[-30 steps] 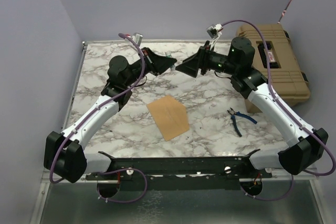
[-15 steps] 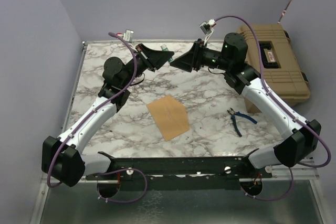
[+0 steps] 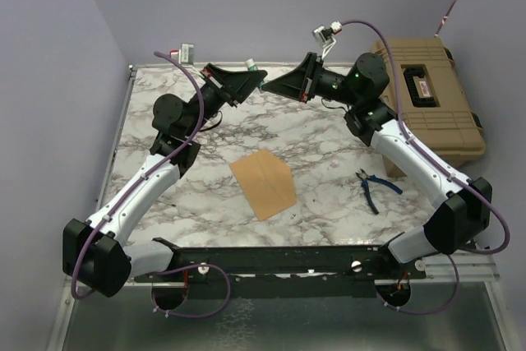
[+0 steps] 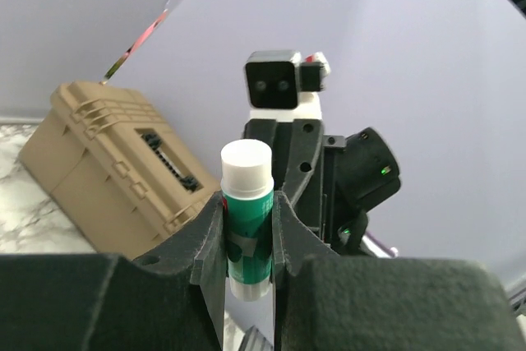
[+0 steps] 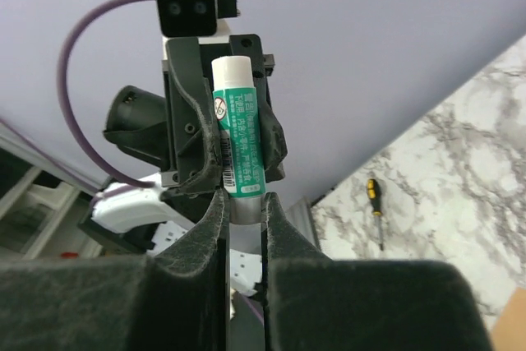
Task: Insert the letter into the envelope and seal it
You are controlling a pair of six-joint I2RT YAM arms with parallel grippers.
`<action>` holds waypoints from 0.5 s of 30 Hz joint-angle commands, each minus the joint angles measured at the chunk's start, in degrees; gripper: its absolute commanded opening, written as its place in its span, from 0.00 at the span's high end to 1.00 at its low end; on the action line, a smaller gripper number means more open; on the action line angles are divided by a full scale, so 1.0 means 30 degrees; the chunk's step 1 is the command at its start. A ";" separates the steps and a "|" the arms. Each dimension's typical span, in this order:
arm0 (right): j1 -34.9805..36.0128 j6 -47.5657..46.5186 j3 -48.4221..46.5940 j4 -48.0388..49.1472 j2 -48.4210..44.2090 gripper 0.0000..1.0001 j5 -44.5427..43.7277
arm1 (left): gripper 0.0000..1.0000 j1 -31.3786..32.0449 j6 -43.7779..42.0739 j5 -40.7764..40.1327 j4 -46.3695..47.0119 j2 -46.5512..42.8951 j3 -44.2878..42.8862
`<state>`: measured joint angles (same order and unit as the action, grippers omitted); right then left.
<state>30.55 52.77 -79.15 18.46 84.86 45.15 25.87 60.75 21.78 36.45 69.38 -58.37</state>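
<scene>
The orange-brown envelope [image 3: 263, 184] lies flat mid-table, away from both arms. The letter is out of view. Both grippers are raised above the table's back edge, tip to tip. My left gripper [image 3: 255, 80] [image 4: 247, 228] is shut on the body of a green glue stick [image 4: 246, 219] with white ends. In the right wrist view the same glue stick [image 5: 239, 141] stands upright, and my right gripper [image 5: 243, 207] [image 3: 275, 86] is shut on its pale lower end, both jaws touching it.
A tan tool case [image 3: 427, 96] [image 4: 107, 170] stands at the back right. Blue-handled pliers [image 3: 374, 189] lie right of the envelope. A yellow-and-black screwdriver [image 5: 376, 203] lies on the marble. Purple walls close in the left side and the back.
Both arms have risen and their tips have come together. The right gripper, wide open a second ago, has closed on the end of the glue stick held by the left.
</scene>
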 commanded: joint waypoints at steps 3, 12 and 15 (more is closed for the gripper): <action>0.0244 0.8349 0.0778 0.6993 0.0460 1.00 0.0364 | 1.00 0.0079 0.1303 -0.0595 0.3584 0.0547 0.0061; 0.0244 1.9249 0.1613 1.7255 0.2406 1.00 -0.3924 | 1.00 0.0079 0.0542 -0.0482 0.7855 0.0267 0.0516; 0.0438 2.2283 0.2073 1.8541 0.2747 1.00 -0.6046 | 1.00 0.0093 0.0325 -0.1046 0.8553 0.0162 0.0576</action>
<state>31.81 100.01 -74.22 58.72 92.20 39.79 26.06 64.40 19.75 55.24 70.08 -58.22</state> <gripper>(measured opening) 0.120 0.205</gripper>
